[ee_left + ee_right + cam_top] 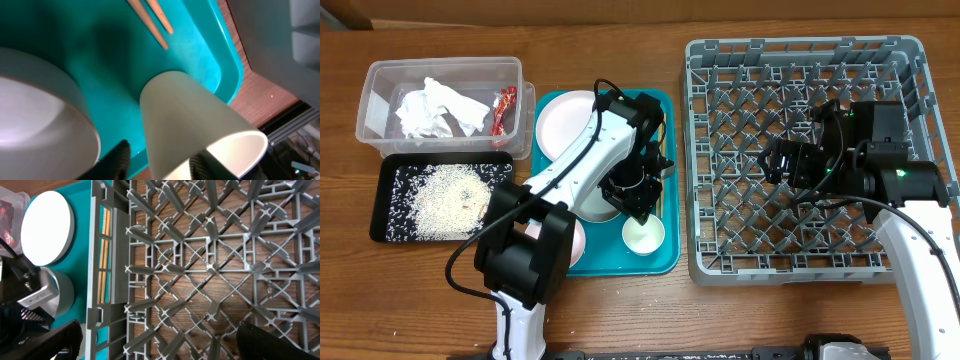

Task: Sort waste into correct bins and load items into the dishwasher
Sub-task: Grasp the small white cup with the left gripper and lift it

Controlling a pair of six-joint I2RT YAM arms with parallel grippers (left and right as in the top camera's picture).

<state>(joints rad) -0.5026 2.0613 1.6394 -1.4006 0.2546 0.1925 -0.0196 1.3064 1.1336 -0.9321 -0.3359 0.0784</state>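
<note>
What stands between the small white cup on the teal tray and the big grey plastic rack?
Nothing loose. Only the teal plastic tray's raised rim and the grey peg rack's lattice wall separate the small white cup from the rack's inside; lifting should clear both.

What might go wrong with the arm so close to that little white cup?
The left gripper straddles the small white cup, with the round white bowl close beside it; a finger might nudge the bowl.
The cup's smooth, tapering wall could slip from a loose pinch.
The cup stands near the teal plastic tray's corner, so a push might tip it over the rim.
</note>
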